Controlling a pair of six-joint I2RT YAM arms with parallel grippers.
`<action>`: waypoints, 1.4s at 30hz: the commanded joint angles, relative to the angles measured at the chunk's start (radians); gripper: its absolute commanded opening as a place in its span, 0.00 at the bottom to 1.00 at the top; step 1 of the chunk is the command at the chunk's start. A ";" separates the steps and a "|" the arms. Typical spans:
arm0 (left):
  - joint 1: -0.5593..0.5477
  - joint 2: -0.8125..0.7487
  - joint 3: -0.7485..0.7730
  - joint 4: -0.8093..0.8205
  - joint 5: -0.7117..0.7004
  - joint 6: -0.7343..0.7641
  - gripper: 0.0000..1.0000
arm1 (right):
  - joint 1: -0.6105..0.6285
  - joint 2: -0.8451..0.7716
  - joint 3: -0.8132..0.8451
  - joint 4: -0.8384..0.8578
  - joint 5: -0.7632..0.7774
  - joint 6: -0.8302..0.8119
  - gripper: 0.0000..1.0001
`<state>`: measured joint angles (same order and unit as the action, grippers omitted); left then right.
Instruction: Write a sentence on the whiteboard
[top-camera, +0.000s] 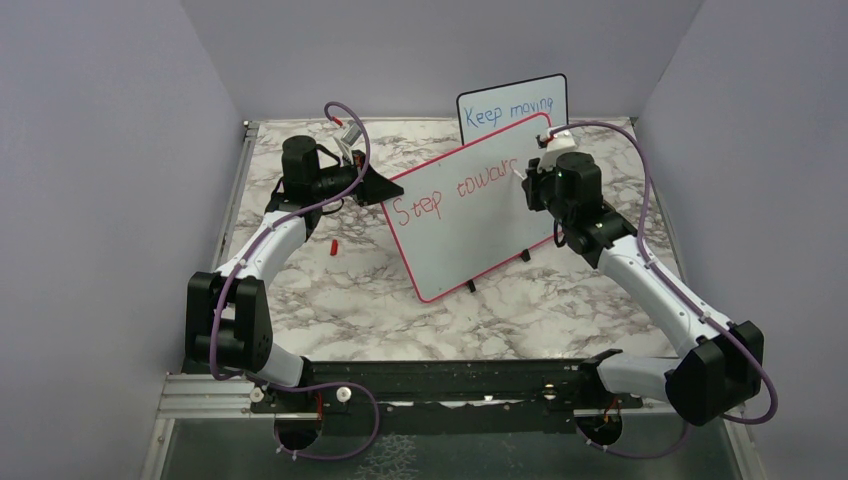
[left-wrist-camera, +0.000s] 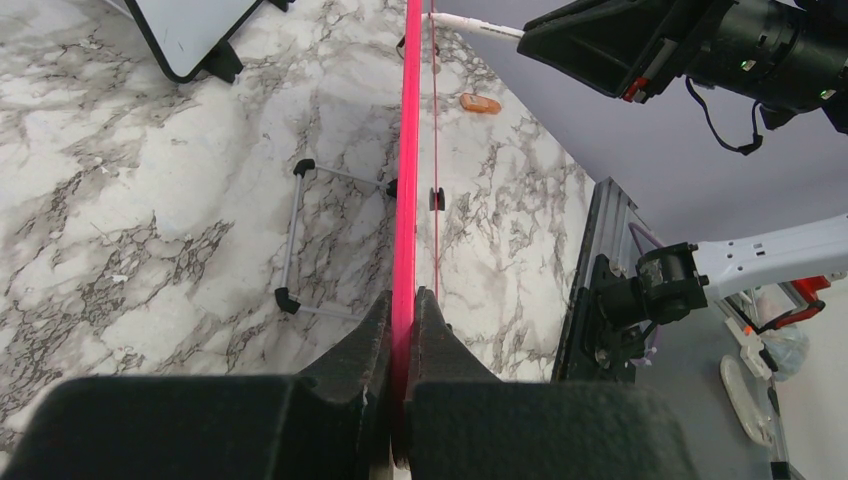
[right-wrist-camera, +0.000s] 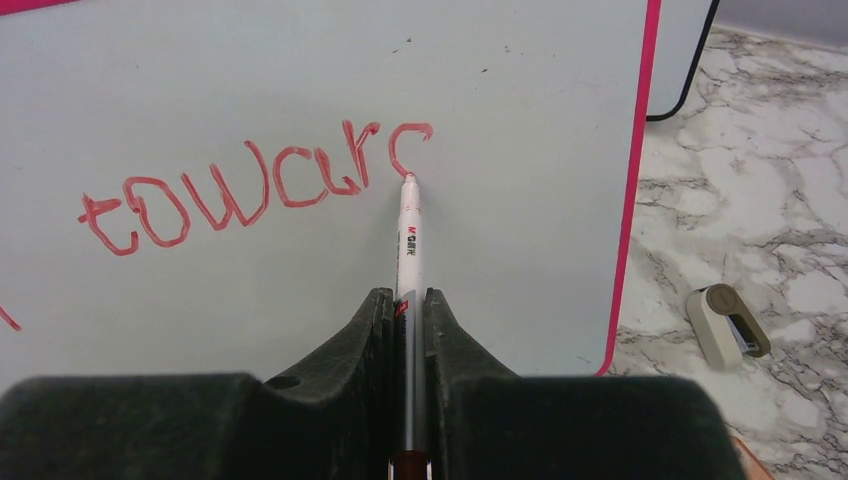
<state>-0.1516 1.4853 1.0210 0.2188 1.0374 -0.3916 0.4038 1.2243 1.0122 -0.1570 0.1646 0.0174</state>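
At the left, the left end effector (left-wrist-camera: 403, 300) is clamped on the whiteboard's (top-camera: 470, 245) pink frame, pinching its left edge from both sides. That appears to steady the board for writing. A small red piece (top-camera: 333, 246), perhaps the marker's cap, lies on the counter (top-camera: 330, 300) just below that arm.

The whiteboard stands on its black feet at mid-counter, leaning back, with its left end nearer the arms' bases than its right.

The sentence (right-wrist-camera: 255, 185) runs in red across the upper part of the board. "Step" is finished. After it come "towar" and an open curve that looks like the bowl of a "d" without its upright. Below this line the board is bare.

The marker (right-wrist-camera: 409, 240) has its tip on the board at the lower end of that curve. The right end effector (right-wrist-camera: 408, 300) is closed on the marker's barrel, holding it nearly square to the board.

Behind, a small board (top-camera: 515, 108) with blue writing stands apart from the work.

My judgement is that the task is under way, at about its midpoint or a little short of it. The current letter needs closing and its stem drawn. No full stop shows, so more words probably belong on the bare lower half.
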 joint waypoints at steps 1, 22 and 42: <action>-0.012 0.032 -0.012 -0.097 0.031 0.070 0.00 | -0.009 0.027 0.011 0.035 0.023 0.000 0.01; -0.012 0.033 -0.010 -0.097 0.030 0.069 0.00 | -0.010 0.022 0.070 0.083 0.003 -0.007 0.01; -0.011 0.029 -0.010 -0.098 0.032 0.071 0.00 | -0.010 0.054 0.077 0.095 0.001 -0.004 0.00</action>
<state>-0.1516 1.4853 1.0241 0.2138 1.0431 -0.3847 0.3969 1.2701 1.0798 -0.0814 0.1757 0.0174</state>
